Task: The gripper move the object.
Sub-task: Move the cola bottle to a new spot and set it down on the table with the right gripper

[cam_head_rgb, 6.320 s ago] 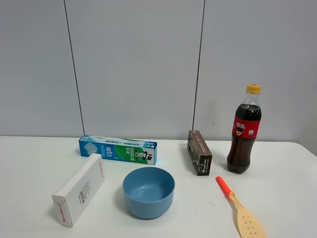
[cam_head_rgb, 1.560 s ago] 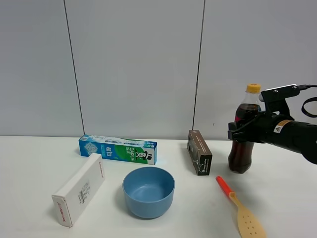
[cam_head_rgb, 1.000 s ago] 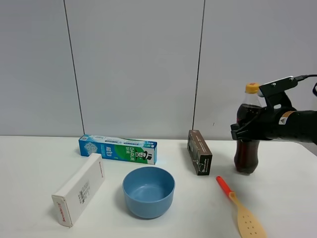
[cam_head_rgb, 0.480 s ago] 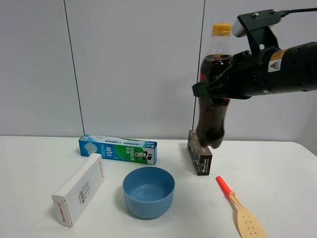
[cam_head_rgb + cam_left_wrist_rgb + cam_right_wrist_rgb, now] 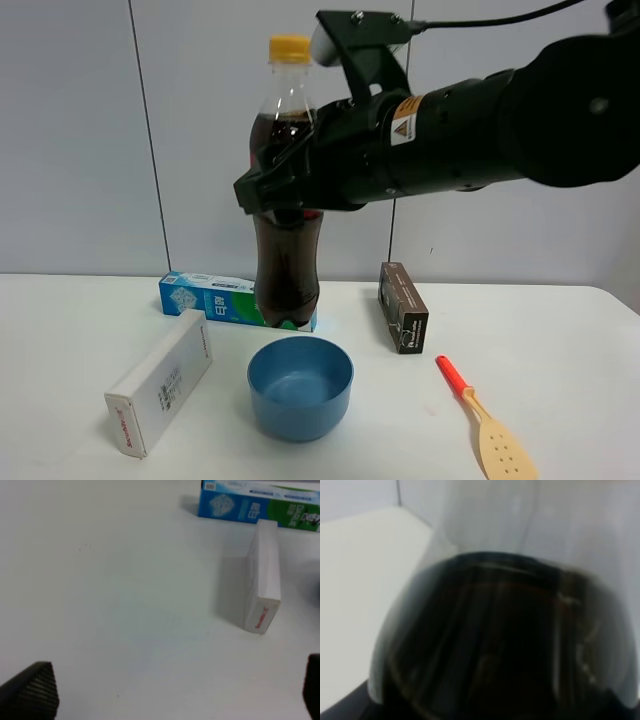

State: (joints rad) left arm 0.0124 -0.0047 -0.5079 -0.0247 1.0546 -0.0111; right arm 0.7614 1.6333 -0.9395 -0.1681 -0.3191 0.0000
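My right gripper (image 5: pixel 287 195) is the black end of the bulky arm reaching in from the right. It is shut on the cola bottle (image 5: pixel 287 270), around its label. The bottle, with a yellow-orange cap, hangs upright in the air, its base just above the far rim of the blue bowl (image 5: pixel 300 387). In the right wrist view the dark bottle (image 5: pixel 505 640) fills the picture and hides the fingers. My left gripper (image 5: pixel 172 690) is open and empty above bare table; only its two black fingertips (image 5: pixel 30 690) show. It is outside the exterior high view.
On the white table (image 5: pixel 560 340) lie a blue-green toothpaste box (image 5: pixel 215 300) at the back, a white box (image 5: pixel 160 380) at the left, a dark brown box (image 5: pixel 403 307), and a wooden spatula with a red handle (image 5: pixel 487 420) at the right. The wall stands close behind.
My right arm came in, closed on the bottle at the right rear, lifted it, and carried it left. It now hangs above the bowl, farther left than half a second ago.
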